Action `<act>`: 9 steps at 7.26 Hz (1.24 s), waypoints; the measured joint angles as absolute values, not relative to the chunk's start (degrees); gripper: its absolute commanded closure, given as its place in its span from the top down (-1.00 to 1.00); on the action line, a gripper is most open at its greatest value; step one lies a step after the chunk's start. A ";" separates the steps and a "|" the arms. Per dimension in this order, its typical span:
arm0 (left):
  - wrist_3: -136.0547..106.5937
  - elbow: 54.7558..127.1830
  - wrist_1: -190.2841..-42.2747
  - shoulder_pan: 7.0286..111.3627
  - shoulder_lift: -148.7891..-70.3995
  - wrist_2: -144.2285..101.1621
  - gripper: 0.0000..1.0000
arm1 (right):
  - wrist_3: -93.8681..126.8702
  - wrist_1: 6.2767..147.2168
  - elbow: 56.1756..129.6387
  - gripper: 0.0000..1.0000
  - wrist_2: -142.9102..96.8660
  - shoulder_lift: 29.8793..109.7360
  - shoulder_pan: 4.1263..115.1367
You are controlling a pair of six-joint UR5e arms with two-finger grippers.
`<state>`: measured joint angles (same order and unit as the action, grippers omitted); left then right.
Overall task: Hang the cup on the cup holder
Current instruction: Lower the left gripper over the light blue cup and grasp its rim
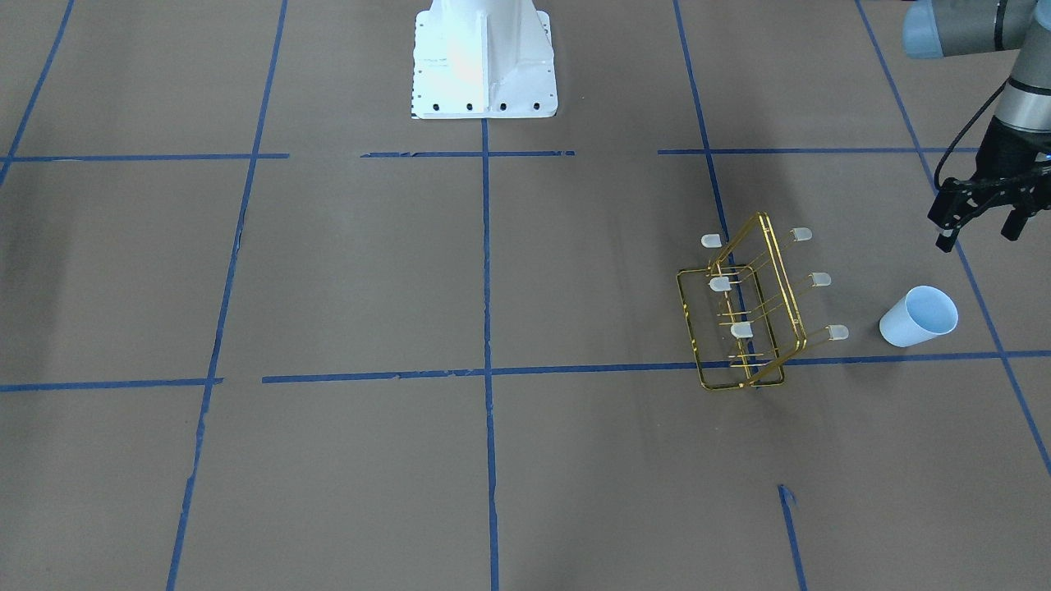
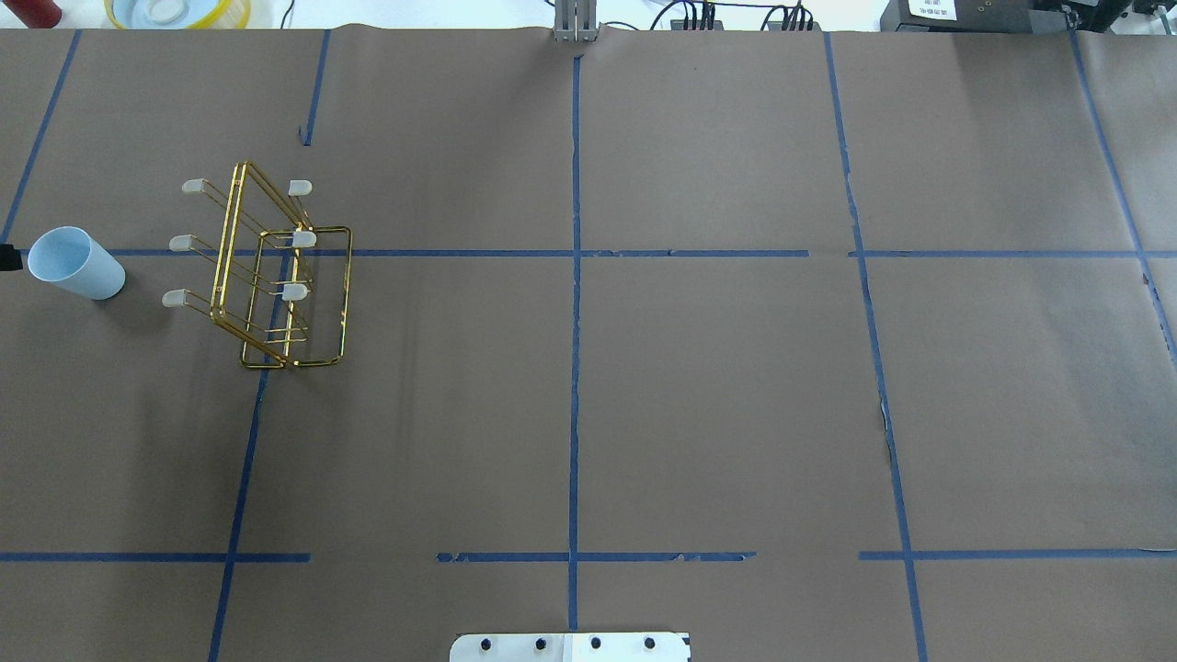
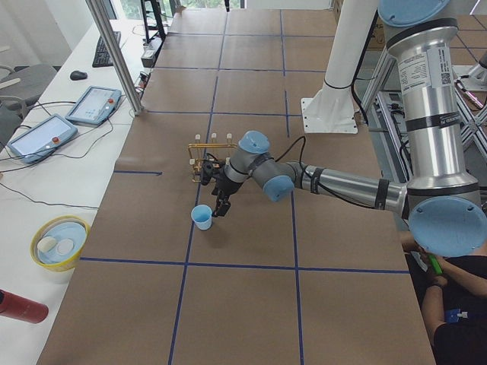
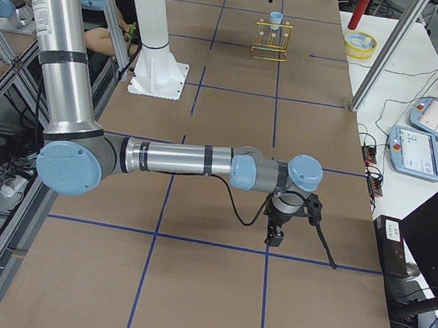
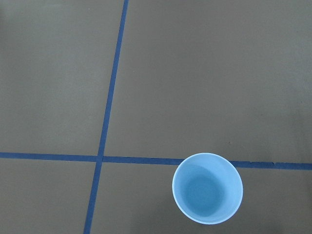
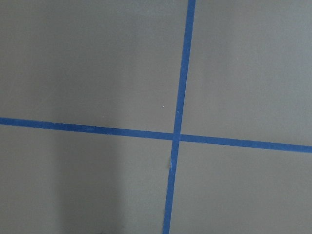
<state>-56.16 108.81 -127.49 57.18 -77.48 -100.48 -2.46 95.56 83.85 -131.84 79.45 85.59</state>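
The pale blue cup (image 1: 918,316) stands upright, mouth up, on the brown table, a little to the side of the gold wire cup holder (image 1: 743,312). The holder stands upright and nothing hangs on its capped pegs. My left gripper (image 1: 979,232) is open and empty, hovering above the table just beside the cup, on the robot's side of it. The left wrist view looks down into the cup (image 5: 207,187). The cup (image 2: 75,263) and holder (image 2: 276,276) also show at the left of the overhead view. My right gripper (image 4: 294,231) shows only in the exterior right view, far from both; it is open and empty.
The white robot base (image 1: 484,57) stands at the table's middle edge. A yellow bowl (image 3: 59,242), a red bottle (image 3: 23,308) and two tablets (image 3: 95,103) lie on the side bench. Blue tape lines cross the brown paper.
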 measured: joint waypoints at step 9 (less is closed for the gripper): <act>-88.47 97.75 -134.46 37.03 -80.87 -63.86 1.00 | -2.46 95.60 83.85 1.00 -131.84 79.45 85.60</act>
